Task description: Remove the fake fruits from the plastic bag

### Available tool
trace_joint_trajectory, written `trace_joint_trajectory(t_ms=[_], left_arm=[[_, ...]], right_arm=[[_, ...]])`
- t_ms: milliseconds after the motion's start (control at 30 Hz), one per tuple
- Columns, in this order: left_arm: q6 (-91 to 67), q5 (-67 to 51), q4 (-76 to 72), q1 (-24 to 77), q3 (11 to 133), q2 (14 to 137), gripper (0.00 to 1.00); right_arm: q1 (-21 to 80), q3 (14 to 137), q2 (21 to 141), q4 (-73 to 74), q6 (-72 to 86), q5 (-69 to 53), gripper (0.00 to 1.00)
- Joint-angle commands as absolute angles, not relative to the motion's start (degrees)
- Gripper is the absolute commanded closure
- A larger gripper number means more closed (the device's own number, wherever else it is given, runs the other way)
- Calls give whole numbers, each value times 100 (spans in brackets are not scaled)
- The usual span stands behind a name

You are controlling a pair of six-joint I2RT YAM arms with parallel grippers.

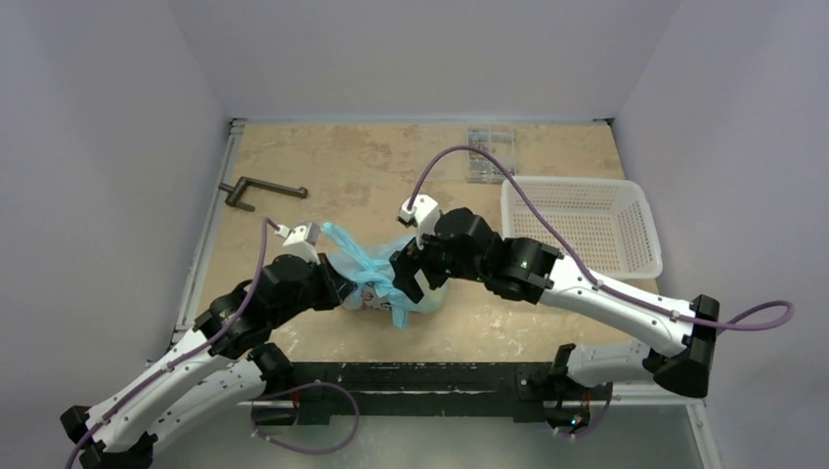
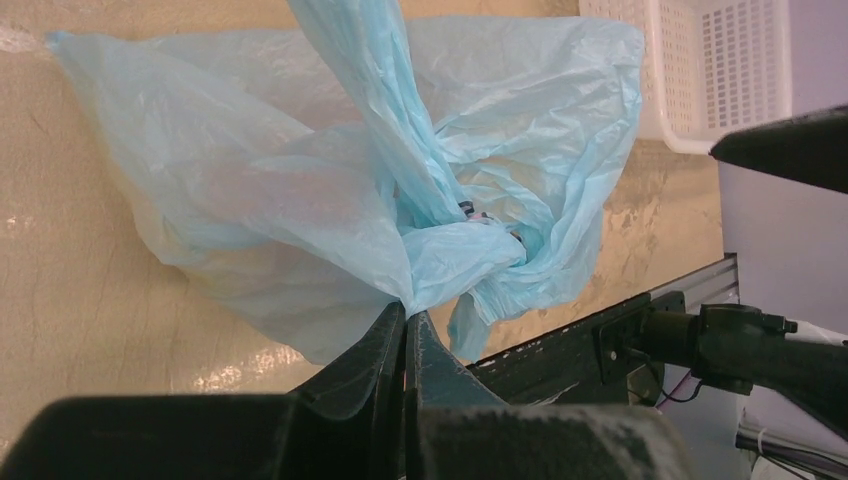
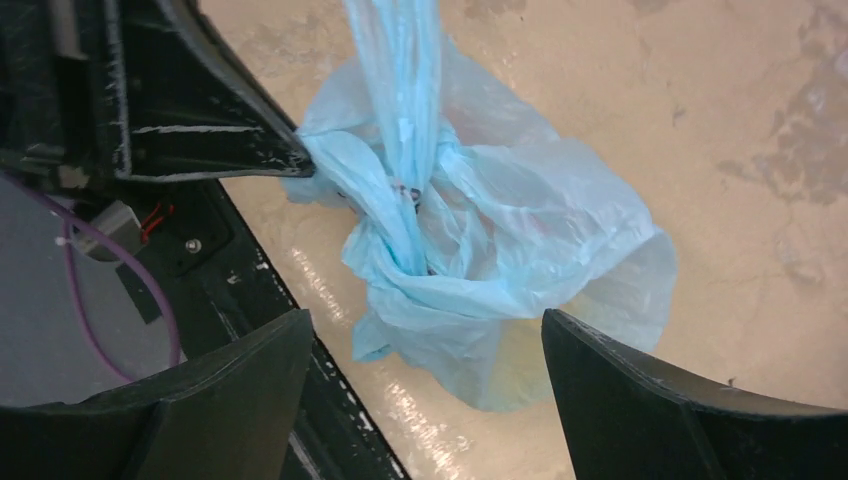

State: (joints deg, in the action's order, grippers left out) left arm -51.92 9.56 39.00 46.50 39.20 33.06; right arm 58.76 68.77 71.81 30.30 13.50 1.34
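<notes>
My left claw [image 2: 405, 320] pinches a fold of the bag [image 2: 290, 190], jaws clamped together on the film, while my right claw [image 3: 424, 320] hangs spread wide over it, gripping nothing.

Soft, even, fairly bright light; glare streaks on the surface [image 3: 720, 150] toward 6 o'clock; wrist views blur in the near foreground.
</notes>
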Motion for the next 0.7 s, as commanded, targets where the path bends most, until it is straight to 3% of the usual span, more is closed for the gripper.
trace_joint_trajectory(t_ms=[0,133,333,533,667], left_arm=[[-5274,1059,3807,4614,4184,3398,100],[-5284,1048,3886,4615,4287,3466,100],[-5340,1100,3948,4616,4292,3378,100],[-5348,1118,3961,4619,4313,3392,100],[-5255,1136,3977,4620,4304,3319,100]], right_arm=[[6688,7072,7363,2915,416,1551,16],[7597,6963,7788,2612,-276,2299,20],[8078,6760,8402,2324,-690,3609,29],[8108,6648,8664,1917,-749,4383,50],[8104,6533,8641,1618,-643,4042,67]])
